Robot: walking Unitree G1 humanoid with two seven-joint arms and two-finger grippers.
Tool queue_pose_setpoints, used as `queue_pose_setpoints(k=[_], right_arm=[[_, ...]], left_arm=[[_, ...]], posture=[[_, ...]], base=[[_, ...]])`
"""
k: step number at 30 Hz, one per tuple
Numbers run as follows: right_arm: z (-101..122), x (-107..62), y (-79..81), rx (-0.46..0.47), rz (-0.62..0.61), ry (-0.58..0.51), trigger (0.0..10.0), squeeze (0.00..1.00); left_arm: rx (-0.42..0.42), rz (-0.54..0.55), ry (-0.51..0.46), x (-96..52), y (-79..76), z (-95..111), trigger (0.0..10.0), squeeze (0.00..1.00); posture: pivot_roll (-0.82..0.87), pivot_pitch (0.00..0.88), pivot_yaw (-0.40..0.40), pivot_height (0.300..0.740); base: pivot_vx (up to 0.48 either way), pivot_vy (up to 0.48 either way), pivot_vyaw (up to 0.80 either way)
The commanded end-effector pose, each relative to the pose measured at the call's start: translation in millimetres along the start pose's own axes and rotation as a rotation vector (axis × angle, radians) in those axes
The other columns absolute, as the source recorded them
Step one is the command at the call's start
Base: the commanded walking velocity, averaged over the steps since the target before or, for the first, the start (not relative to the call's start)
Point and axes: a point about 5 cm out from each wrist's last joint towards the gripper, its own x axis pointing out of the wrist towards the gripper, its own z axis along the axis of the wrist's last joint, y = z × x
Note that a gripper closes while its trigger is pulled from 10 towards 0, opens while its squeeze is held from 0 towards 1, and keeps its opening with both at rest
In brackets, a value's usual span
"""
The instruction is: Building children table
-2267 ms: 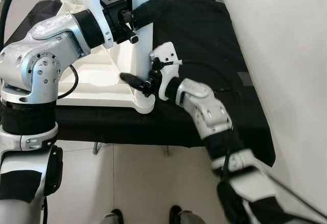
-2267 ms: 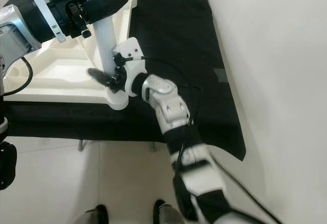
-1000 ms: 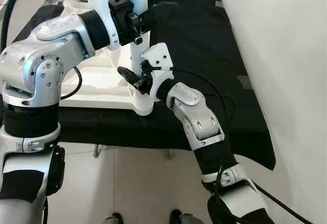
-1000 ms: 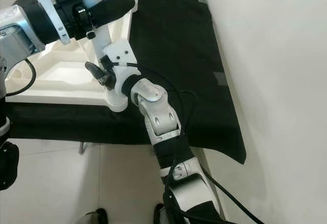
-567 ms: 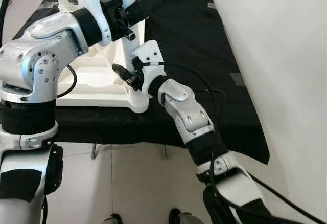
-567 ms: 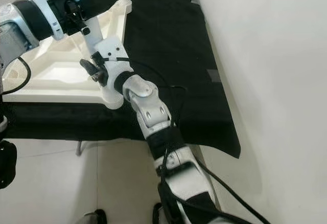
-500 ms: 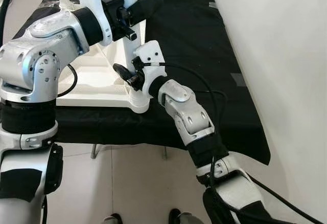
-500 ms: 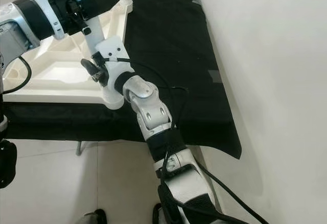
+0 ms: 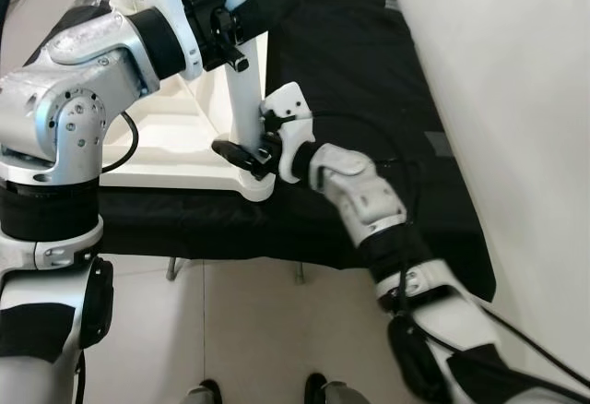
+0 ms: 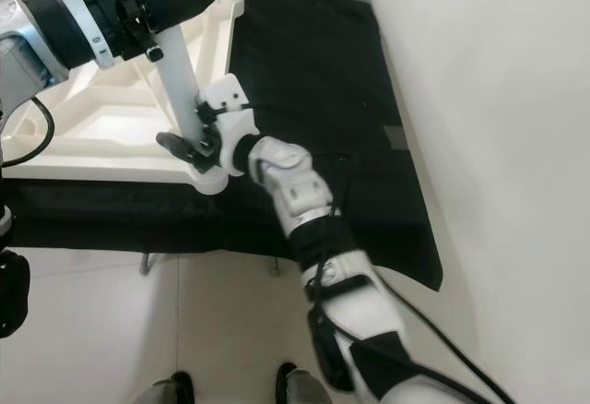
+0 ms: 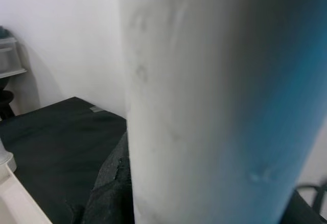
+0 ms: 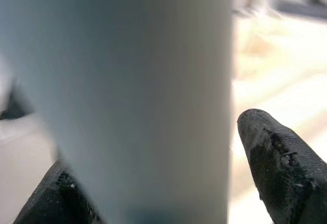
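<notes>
The white table leg (image 9: 241, 63) is cut off at 12 o'clock by the top edge of the left eye view, and in both wrist views it is a close blur. Its foot hides part of the right gripper (image 9: 247, 157). Two shoes (image 9: 316, 392) at 6 o'clock are cut by the bottom edge.

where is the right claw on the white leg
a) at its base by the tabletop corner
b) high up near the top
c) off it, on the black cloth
a: the right claw straddles the leg just above the corner socket of the tabletop, while the left claw holds it higher up.
</notes>
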Motion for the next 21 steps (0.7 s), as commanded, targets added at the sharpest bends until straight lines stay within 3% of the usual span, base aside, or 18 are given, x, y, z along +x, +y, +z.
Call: queue_pose_setpoints(k=[1,2,3,6,7,8,9,21], right_arm=[[6.1,1.8,4.3,-0.016,0.121,-0.035,10.0,0.00],[6.1,1.8,4.3,-0.016,0.121,-0.035,10.0,0.00],[8.4,1.6,3.4,-0.043,0.212,-0.034,10.0,0.00],[9.3,2.1,3.4,-0.049,0.248,-0.034,10.0,0.00],[9.4,2.4,5.0,-0.044,0.307,-0.031,9.3,0.00],[9.8,2.5,5.1,-0.050,0.337,-0.031,1.7,0.00],[9.8,2.6,5.2,-0.051,0.361,-0.030,0.0,0.00],[9.1,1.2,-0.7,-0.068,0.402,-0.005,0.0,0.00]], left_arm=[[-0.008,-0.042,0.021,2.4,-5.3,-1.6,0.0,0.00],[-0.008,-0.042,0.021,2.4,-5.3,-1.6,0.0,0.00],[-0.008,-0.044,0.019,2.3,-6.1,-0.7,0.0,0.00],[-0.009,-0.044,0.018,2.3,-6.3,-0.3,0.0,0.00],[-0.008,-0.044,0.017,2.1,-6.6,0.0,0.0,0.00],[-0.008,-0.045,0.017,2.0,-6.8,0.5,0.0,0.00],[-0.007,-0.044,0.018,1.8,-6.6,0.6,0.0,0.00],[-0.004,-0.035,0.033,-1.2,-4.5,-0.5,0.0,0.00]], posture=[[0.08,0.243,-0.111,0.740],[0.08,0.243,-0.111,0.740],[0.09,0.245,-0.113,0.740],[0.09,0.245,-0.113,0.740],[0.09,0.248,-0.113,0.740],[0.10,0.250,-0.114,0.740],[0.10,0.250,-0.114,0.740],[0.10,0.273,-0.112,0.740]], base=[[0.000,0.000,0.00],[0.000,0.000,0.00],[0.000,0.000,0.00],[0.000,0.000,0.00],[0.000,0.000,0.00],[0.000,0.000,0.00],[0.000,0.000,0.00],[0.000,0.000,0.00]])
